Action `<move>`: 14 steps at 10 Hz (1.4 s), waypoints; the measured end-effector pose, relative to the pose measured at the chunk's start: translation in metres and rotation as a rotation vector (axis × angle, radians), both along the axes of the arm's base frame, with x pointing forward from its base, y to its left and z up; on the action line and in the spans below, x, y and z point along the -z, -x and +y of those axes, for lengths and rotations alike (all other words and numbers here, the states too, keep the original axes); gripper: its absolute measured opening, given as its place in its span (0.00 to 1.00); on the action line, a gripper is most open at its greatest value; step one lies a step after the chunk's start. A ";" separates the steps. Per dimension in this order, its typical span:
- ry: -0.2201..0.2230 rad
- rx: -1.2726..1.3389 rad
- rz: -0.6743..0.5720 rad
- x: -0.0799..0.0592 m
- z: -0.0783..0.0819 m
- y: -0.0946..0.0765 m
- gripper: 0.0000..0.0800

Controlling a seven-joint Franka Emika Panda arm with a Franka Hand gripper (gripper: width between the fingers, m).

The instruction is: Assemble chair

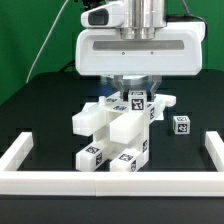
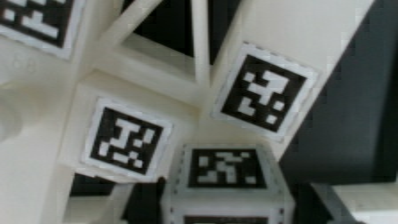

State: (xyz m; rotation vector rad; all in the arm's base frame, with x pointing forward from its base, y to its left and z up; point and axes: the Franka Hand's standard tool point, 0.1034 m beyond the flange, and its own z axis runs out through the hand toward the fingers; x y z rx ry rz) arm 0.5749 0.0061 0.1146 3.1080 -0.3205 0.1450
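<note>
Looking down through the exterior view, I see the gripper point(image 1: 133, 88) lowered over the far end of the chair point(image 1: 112, 130), a cluster of white blocky parts with black-and-white square tags lying on the dark table point(image 1: 30, 110). The fingers show below the arm's white body there, and the wrist view shows the fingertips too, so I can tell that they are clenched on a small tagged part. The only enclosure is the low white border rail point(image 1: 20, 160), running along the near edge and both sides; inside it the joined chair parts sit near the middle, and one small tagged block point(image 1: 181, 125) lies apart toward the exterior view's right. In the wrist view I get a very close look at tagged faces point(image 2: 263, 88) and a cross-braced piece point(image 2: 143, 40).
</note>
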 end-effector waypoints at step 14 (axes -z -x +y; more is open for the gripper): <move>-0.074 0.562 0.001 -0.002 -0.005 -0.003 0.36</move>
